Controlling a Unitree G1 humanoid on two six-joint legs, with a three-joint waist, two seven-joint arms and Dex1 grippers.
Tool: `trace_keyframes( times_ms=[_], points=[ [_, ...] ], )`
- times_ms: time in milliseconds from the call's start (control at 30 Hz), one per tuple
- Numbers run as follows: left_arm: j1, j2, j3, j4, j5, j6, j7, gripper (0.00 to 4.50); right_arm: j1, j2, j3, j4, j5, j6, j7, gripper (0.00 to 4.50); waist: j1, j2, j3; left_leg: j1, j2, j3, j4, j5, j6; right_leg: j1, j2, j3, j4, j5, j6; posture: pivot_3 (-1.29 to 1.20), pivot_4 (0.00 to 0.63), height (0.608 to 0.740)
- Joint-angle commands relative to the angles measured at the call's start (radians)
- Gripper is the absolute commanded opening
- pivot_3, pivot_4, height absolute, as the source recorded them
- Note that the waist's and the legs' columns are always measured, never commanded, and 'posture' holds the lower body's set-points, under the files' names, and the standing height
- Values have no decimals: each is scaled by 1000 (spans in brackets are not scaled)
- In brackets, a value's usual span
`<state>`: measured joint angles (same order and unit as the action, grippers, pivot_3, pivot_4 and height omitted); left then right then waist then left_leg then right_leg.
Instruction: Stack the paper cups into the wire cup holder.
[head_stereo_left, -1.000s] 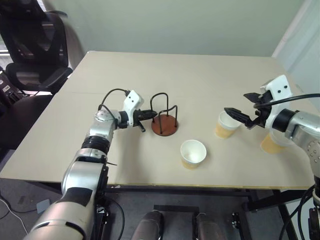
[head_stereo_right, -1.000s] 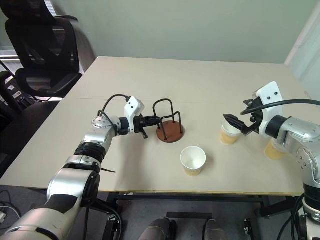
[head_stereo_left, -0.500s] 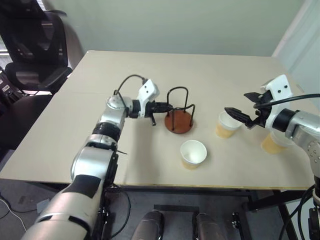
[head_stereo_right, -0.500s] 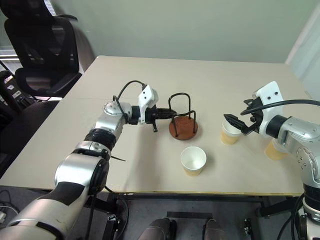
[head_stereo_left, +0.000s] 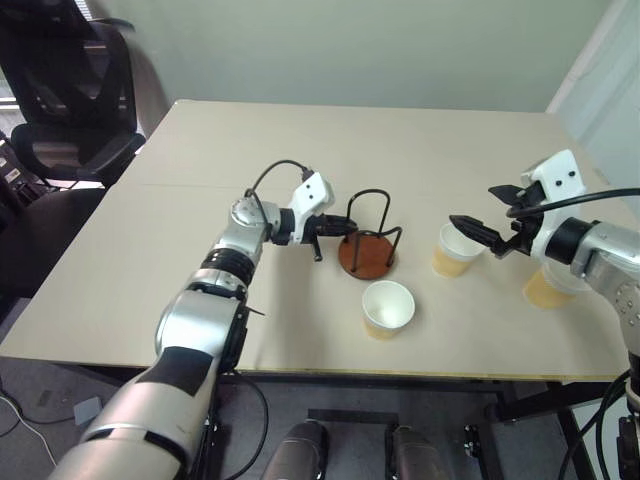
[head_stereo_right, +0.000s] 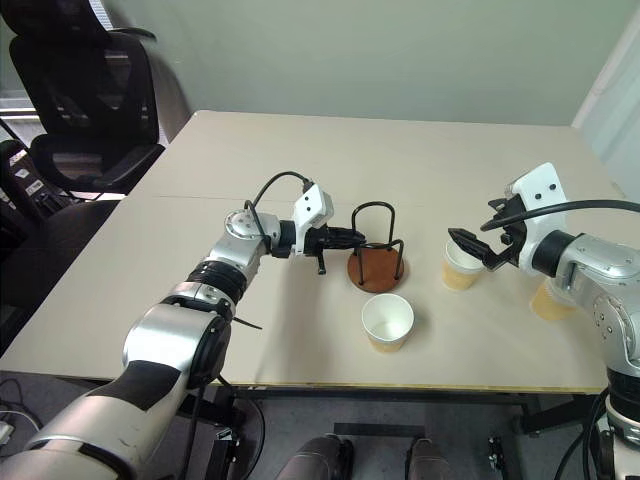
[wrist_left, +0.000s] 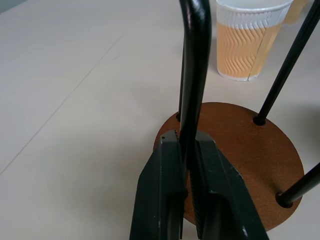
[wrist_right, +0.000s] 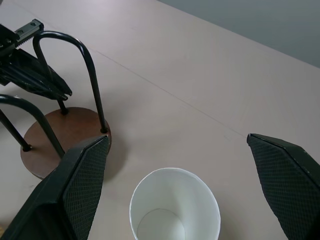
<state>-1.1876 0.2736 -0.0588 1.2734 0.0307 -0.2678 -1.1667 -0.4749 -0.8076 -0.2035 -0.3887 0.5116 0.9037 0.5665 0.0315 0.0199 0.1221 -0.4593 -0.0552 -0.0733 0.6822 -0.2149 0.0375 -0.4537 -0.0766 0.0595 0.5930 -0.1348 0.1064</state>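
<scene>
The wire cup holder (head_stereo_left: 365, 256), a reddish-brown disc with black wire loops, stands near the table's middle. My left gripper (head_stereo_left: 343, 227) is shut on one of its loops; the left wrist view shows the wire (wrist_left: 195, 60) pinched between the fingertips (wrist_left: 172, 150). One paper cup (head_stereo_left: 387, 308) stands just in front of the holder, open end up. A second cup (head_stereo_left: 455, 250) stands to its right, directly below my open right gripper (head_stereo_left: 472, 206), which hovers above the rim (wrist_right: 175, 210) without touching. A third cup (head_stereo_left: 545, 286) is partly hidden behind the right forearm.
The beige table (head_stereo_left: 350, 150) stretches far back behind the holder. A black office chair (head_stereo_left: 70, 110) stands off the table's far left corner. The table's front edge (head_stereo_left: 400, 372) runs just before the nearest cup.
My left gripper, still shut on the wire loop, has dragged the holder to the right across the table, closer to the cups. The right gripper and the cups have stayed in place.
</scene>
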Motion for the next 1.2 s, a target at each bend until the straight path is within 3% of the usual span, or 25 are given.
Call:
trace_keyframes(
  times_ms=[33,667,700,800,1067,1100,1200],
  points=[
    [-45,-13,14,2,6,-23,34,55,-12,-17,-25,-20,-8,-12,-6,4500,0,0,0,0,0,0,0,0,0,0,0,0,0,0,0,0,150,740],
    [-47,-64,16,33,39,-7,65,55,-4,-10,-22,-32,-12,-8,-11,4500,0,0,0,0,0,0,0,0,0,0,0,0,0,0,1,0,150,740],
    [-47,-65,16,34,39,-3,65,617,-4,-10,-23,-33,-12,-8,-12,4500,0,0,0,0,0,0,0,0,0,0,0,0,0,0,1,0,150,740],
    [-47,-66,16,35,40,3,56,1410,-3,-10,-22,-33,-12,-8,-12,4500,0,0,0,0,0,0,0,0,0,0,0,0,0,0,1,0,150,740],
    [-48,-58,16,35,49,-16,94,4278,-4,-7,-15,-24,-19,-15,-14,4500,0,0,0,0,0,0,1,0,0,0,0,-1,1,1,1,0,150,740],
    [-48,-57,16,36,50,-18,98,4476,-3,-7,-13,-23,-20,-16,-14,4500,0,0,0,0,0,0,1,0,0,0,0,-1,1,1,1,0,150,740],
    [-49,-53,10,36,64,-41,154,4476,-6,-5,-9,-19,-23,-19,-12,4500,0,0,0,0,0,0,1,0,0,0,0,0,1,1,1,0,150,740]
  ],
)
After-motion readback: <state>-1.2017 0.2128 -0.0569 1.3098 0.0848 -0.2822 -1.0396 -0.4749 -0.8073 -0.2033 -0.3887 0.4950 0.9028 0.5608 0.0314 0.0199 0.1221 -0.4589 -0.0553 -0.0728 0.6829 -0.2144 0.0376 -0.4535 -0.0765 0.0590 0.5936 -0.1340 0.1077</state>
